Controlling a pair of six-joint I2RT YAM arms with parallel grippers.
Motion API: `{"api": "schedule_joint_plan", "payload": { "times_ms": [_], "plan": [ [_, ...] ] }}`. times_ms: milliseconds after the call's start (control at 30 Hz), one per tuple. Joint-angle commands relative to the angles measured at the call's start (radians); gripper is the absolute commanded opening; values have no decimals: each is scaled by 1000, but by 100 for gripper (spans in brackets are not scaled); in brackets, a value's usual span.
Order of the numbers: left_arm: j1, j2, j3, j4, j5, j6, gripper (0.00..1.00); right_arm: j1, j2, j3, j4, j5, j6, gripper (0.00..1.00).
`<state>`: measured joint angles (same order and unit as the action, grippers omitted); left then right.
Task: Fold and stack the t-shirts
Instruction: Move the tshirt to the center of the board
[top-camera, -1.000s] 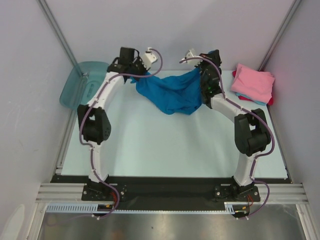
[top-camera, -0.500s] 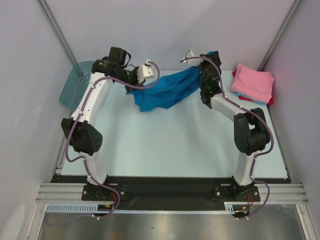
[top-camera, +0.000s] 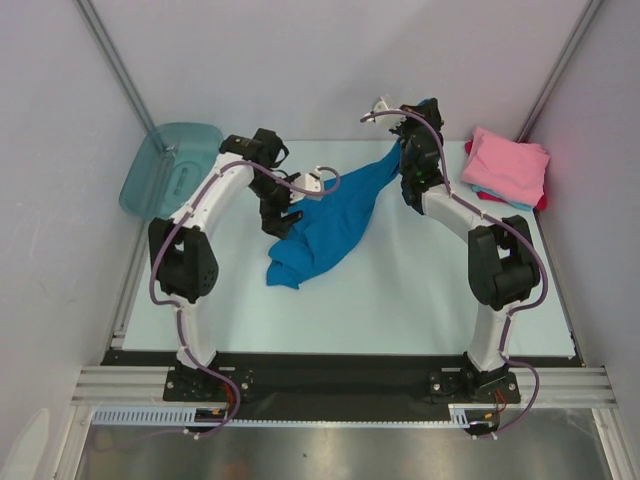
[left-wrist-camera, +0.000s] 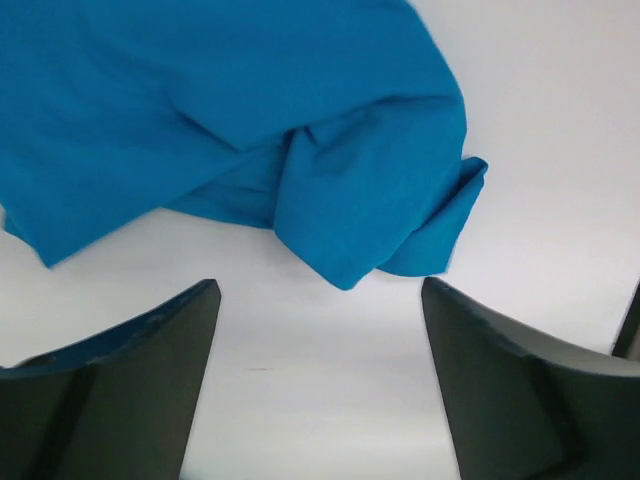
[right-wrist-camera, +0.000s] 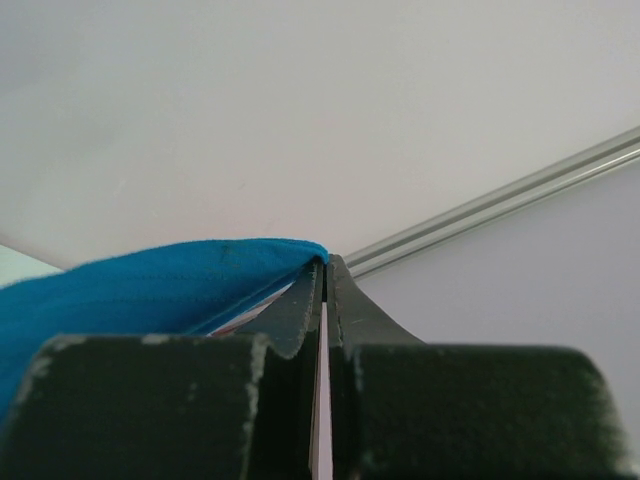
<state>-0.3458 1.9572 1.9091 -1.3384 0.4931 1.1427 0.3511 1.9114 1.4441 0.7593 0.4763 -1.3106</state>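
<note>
The bright blue t-shirt (top-camera: 330, 215) is clamped at one edge by the right pincer (right-wrist-camera: 325, 272); the left pincer (left-wrist-camera: 318, 300) is spread wide, nothing gripped, above crumpled cloth.

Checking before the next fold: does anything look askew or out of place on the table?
Yes: the bright blue cloth t-shirt hangs from the shut right gripper alone, its lower end bunched on the pale table. The left gripper is open and empty, near that bunch.
</note>
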Motion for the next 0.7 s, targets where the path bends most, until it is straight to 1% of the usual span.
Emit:
{"api": "schedule_joint_plan", "payload": {
  "times_ms": [0, 33, 133, 167, 233, 267, 300, 367, 400, 533, 600, 667],
  "plan": [
    [10, 63, 44, 1, -79, -23, 91, -1, 6, 48, 38, 4, -6, 0],
    [20, 119, 60, 5, -86, -64, 99, -1, 3, 47, 40, 4, -6, 0],
    [53, 221, 177, 45, -119, -171, 100, 3, 1, 42, 38, 15, -3, 0],
    [60, 286, 250, 51, -126, -248, 100, 3, 1, 36, 37, 21, 1, 0],
    [76, 337, 318, 73, -125, -309, 100, 6, -2, 26, 34, 27, 4, 0],
    [79, 359, 326, 91, -123, -320, 100, 11, -3, 13, 32, 30, 7, 0],
    [80, 359, 329, 131, -122, -324, 99, 14, -5, 7, 32, 34, 8, 0],
    [80, 344, 286, 212, -145, -334, 99, 22, -9, -5, 34, 38, 10, 0],
    [80, 326, 271, 279, -152, -330, 99, 25, -11, -13, 34, 45, 8, 0],
    [83, 295, 196, 405, -160, -264, 99, 29, -17, -25, 31, 51, 14, 0],
    [85, 292, 180, 461, -139, -238, 94, 32, -14, -28, 34, 54, 7, 0],
    [84, 293, 203, 463, -105, -207, 91, 35, -14, -28, 35, 54, 4, 0]
  ]
}}
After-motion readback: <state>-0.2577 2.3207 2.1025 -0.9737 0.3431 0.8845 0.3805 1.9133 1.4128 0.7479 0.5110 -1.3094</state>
